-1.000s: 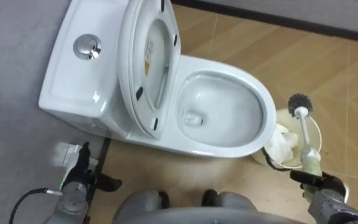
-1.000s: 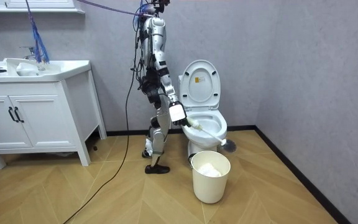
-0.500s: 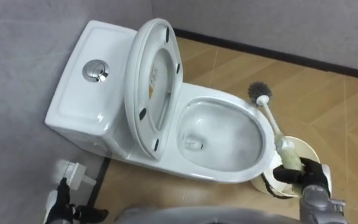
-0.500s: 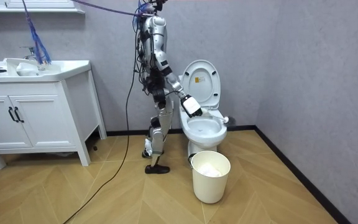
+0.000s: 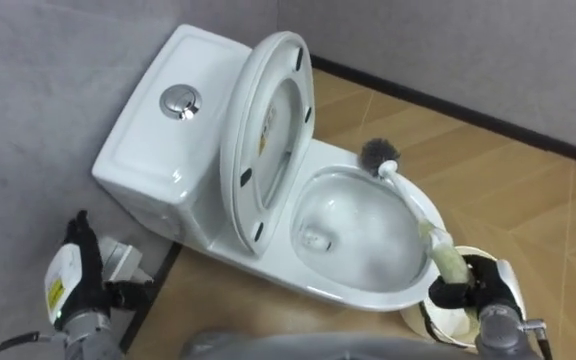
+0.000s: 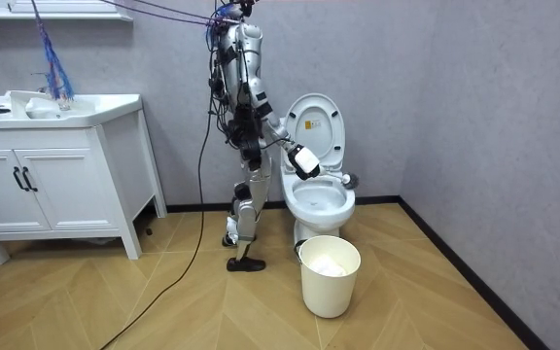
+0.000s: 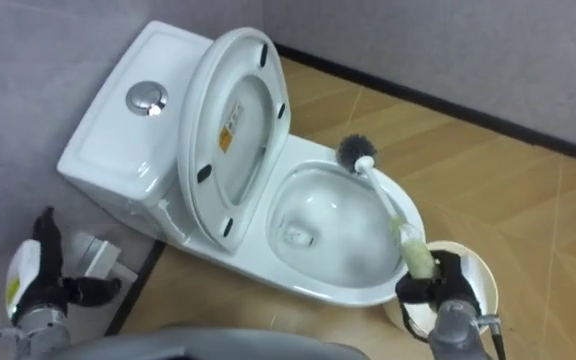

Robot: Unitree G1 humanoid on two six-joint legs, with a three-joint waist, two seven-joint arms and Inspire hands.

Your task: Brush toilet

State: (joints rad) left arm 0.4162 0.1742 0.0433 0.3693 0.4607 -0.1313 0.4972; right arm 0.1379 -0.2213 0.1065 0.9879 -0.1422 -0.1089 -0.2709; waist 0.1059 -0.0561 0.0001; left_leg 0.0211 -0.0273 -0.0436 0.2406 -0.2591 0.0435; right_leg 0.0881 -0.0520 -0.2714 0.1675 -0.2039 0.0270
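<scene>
Toilet brush [image 5: 409, 203] sits clasped in the curled right hand [image 5: 488, 293], bristles ahead of it at the rim of the toilet [image 5: 353, 290].

Bin [image 5: 446, 330] — partly behind right hand

Right hand [image 5: 483, 292] curled round brush handle [image 5: 446, 262]; left hand [image 5: 73, 290] low, fingers relaxed.

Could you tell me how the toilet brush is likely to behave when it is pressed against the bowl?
The toilet brush looks light: the right hand holds it by the handle end alone. Its thin shaft shows straight, so probably stiff. The bristle head should give softly against the toilet rim.
</scene>
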